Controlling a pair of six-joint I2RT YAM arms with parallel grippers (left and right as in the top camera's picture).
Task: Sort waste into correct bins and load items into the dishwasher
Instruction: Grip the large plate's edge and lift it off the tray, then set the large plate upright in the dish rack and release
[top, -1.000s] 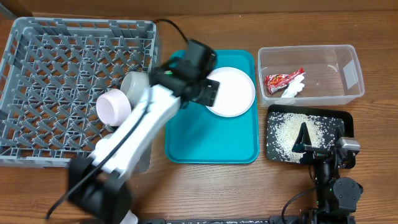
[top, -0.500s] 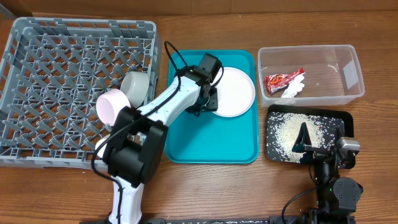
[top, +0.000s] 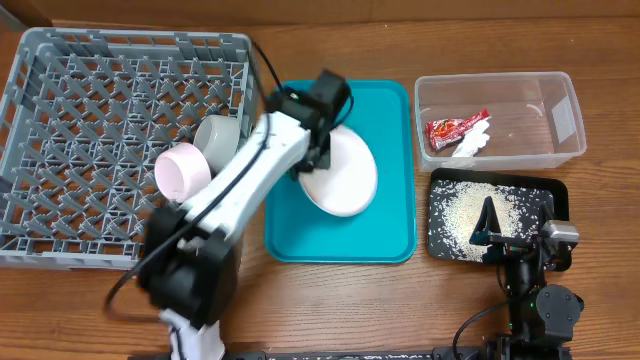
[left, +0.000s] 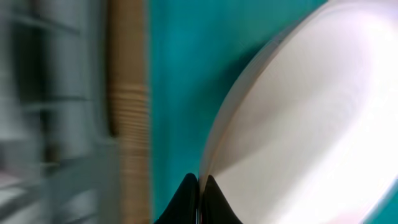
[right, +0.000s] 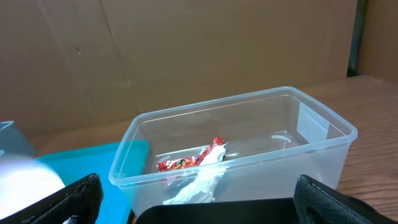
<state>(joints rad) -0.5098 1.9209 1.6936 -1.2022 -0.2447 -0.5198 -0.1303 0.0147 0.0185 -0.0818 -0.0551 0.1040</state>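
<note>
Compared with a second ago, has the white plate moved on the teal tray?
Yes. The plate has shifted from the upper-right corner of the teal tray toward its middle, rim pinched by the left gripper.

dish rack (top: 130, 40) left of tray (top: 340, 235), wrapper (top: 455, 127) in tub (top: 565, 115)

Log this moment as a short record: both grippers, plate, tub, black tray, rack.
left gripper: shut on rim of white plate
right gripper: open, empty
white plate: tilted, above teal tray
clear tub: red wrapper, white paper scrap inside
black tray: rice grains
grey rack: cup and bowl inside
</note>
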